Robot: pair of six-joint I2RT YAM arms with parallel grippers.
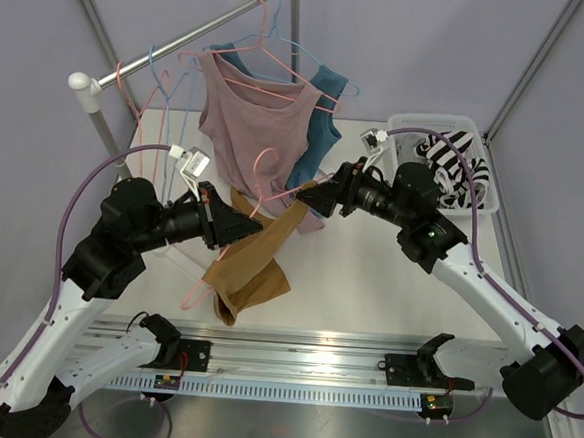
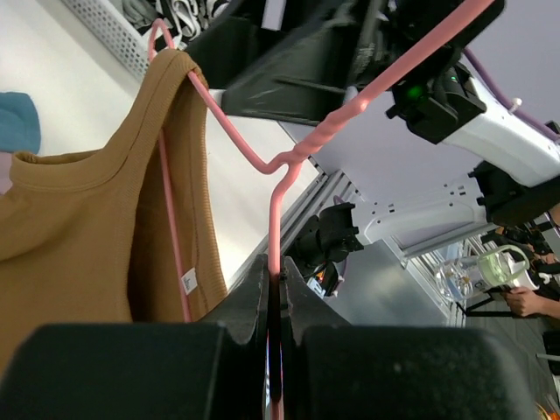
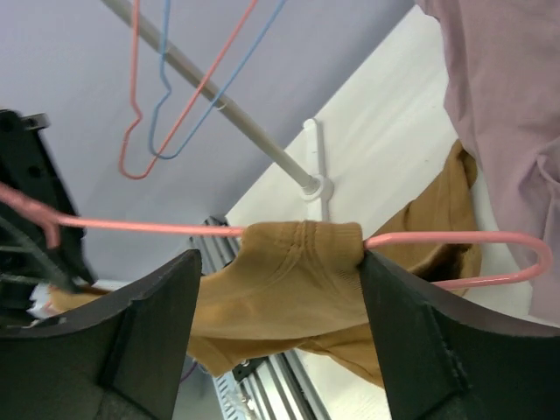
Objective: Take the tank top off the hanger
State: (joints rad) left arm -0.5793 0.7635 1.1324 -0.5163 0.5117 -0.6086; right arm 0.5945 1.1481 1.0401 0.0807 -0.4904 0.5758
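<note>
The right gripper point(image 1: 306, 196) stands wide, jaws either side of a shoulder strap of the mustard tank top point(image 1: 252, 266), which drapes over the pink hanger point(image 2: 325, 133) in mid-air between the two arms. The left gripper point(image 1: 236, 225) is clamped on the hanger's neck. The hanger's arm runs crosswise through the right jaws' gap, so the right arm looks the nearer one to slide the strap off.

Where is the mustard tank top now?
Top view, centre: mustard tank top hangs from the pink hanger between the left hand and right hand, in front of the mauve tank top.
</note>
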